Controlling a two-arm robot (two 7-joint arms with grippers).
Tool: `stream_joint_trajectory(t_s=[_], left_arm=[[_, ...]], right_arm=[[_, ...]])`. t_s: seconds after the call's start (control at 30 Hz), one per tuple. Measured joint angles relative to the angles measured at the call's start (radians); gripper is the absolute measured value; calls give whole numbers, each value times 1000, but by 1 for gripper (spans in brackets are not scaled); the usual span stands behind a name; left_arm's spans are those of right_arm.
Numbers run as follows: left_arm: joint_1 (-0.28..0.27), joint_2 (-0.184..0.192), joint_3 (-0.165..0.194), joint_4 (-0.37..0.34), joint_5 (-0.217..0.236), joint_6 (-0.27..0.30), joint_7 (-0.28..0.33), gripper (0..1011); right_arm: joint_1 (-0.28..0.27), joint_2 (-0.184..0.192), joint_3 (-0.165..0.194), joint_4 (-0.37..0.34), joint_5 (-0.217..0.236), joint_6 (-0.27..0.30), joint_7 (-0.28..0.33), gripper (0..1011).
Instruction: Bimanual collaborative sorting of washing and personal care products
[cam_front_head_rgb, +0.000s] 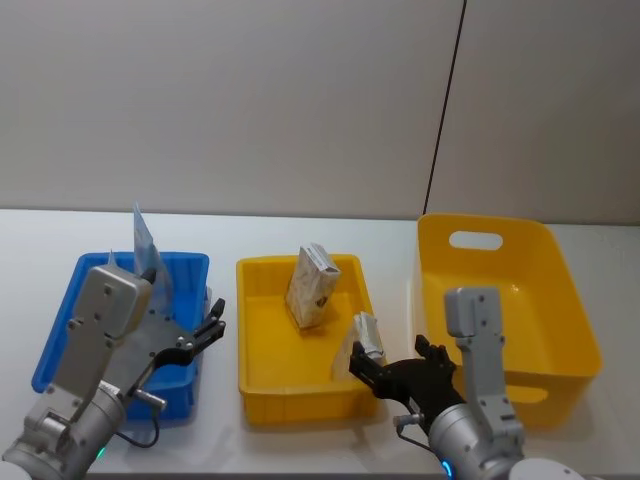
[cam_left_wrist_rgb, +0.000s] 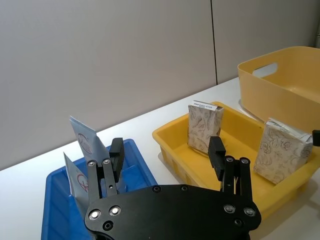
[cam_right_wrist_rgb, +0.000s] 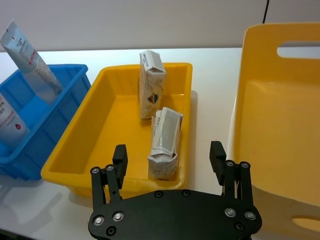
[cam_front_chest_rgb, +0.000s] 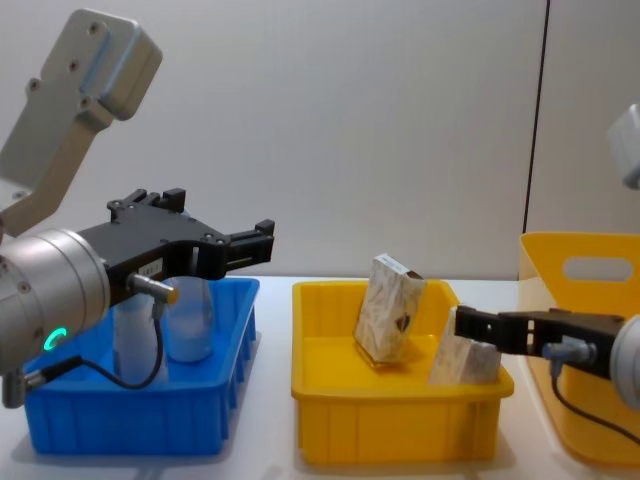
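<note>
blue tray (cam_front_head_rgb: 186, 263) holds two tubes (cam_front_head_rgb: 143, 240), yellow tray (cam_front_head_rgb: 300, 405) two packs (cam_front_head_rgb: 312, 286).

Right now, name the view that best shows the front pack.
Right wrist view: the front pack is close and whole. Head view shows it small; chest view, partly behind the tray wall; left wrist, farther off.
</note>
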Motion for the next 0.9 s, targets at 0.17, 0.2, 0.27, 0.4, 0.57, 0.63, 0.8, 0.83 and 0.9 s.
stream_joint_trajectory(t_s=[0.17, 0.2, 0.27, 0.4, 0.57, 0.63, 0.8, 0.83, 0.9], left_arm=[[0, 0, 0, 0, 0, 0, 0, 1001], [0, 0, 0, 0, 0, 0, 0, 1001], [0, 0, 0, 0, 0, 0, 0, 1001], [0, 0, 0, 0, 0, 0, 0, 1001], [0, 0, 0, 0, 0, 0, 0, 1001], [0, 0, 0, 0, 0, 0, 0, 1001], [0, 0, 0, 0, 0, 0, 0, 1001], [0, 0, 0, 0, 0, 0, 0, 1001], [0, 0, 0, 0, 0, 0, 0, 1002]], right_arm=[[22, -15, -1, 37, 0, 3, 1, 1004], [26, -18, -2, 44, 0, 3, 1, 1004], [37, -25, -3, 62, 0, 3, 2, 1004], [60, -36, -4, 98, -3, 3, 6, 1003], [90, -51, -5, 147, -8, 0, 10, 1004], [99, -55, -6, 161, -9, -1, 12, 1003], [126, -66, -7, 201, -15, -2, 18, 1004], [130, -68, -8, 206, -16, -2, 19, 1004], [142, -73, -9, 221, -18, -1, 22, 994]])
